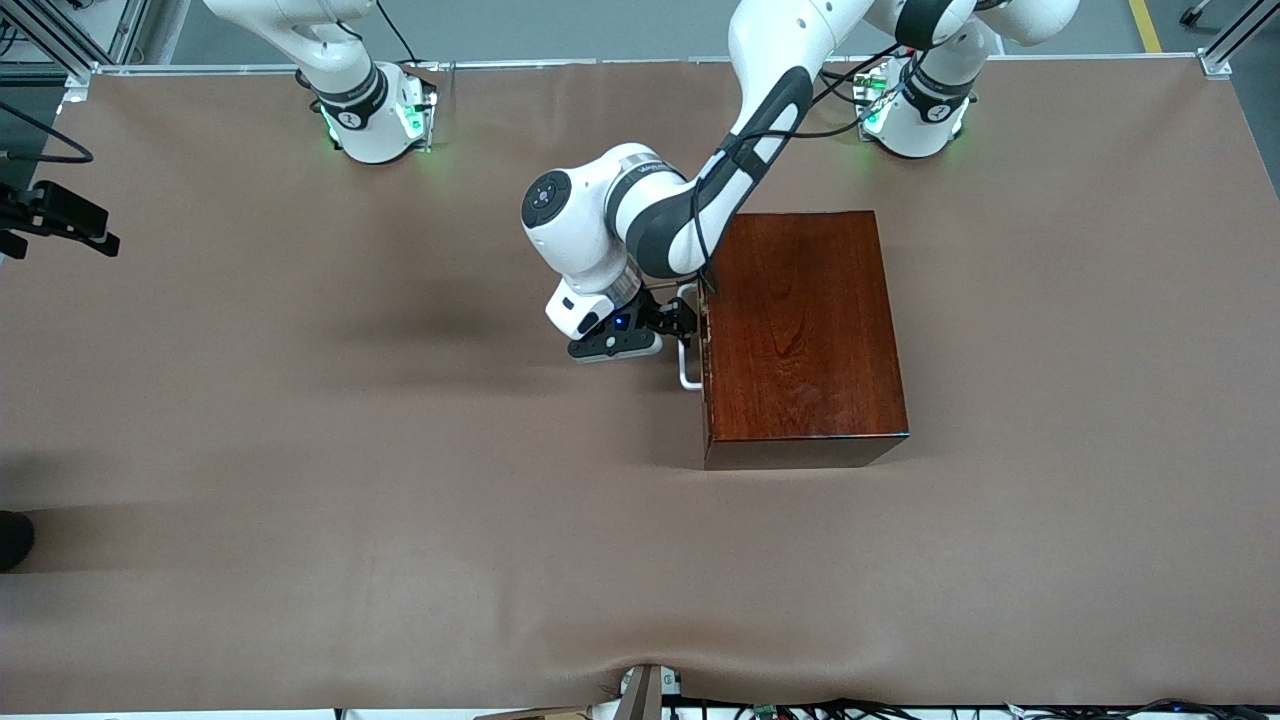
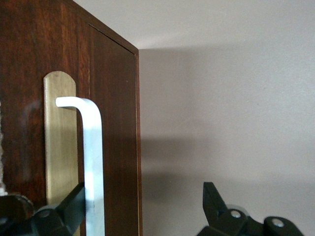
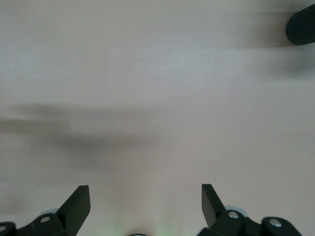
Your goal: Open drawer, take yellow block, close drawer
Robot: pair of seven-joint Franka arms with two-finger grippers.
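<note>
The dark reddish-brown wooden box stands on the table toward the left arm's end. Its drawer is shut, on the side that faces the right arm's end, with the white bar handle sticking out. My left gripper is at the handle, open. In the left wrist view the handle lies between the fingers, close against one finger, with the left gripper wide open. The yellow block is hidden. My right gripper is open and empty over bare table; it is at the far left edge of the front view.
The brown table cover stretches wide toward the right arm's end and toward the front camera. My black right gripper is above the table by the right arm's end. A dark rounded object shows in the right wrist view.
</note>
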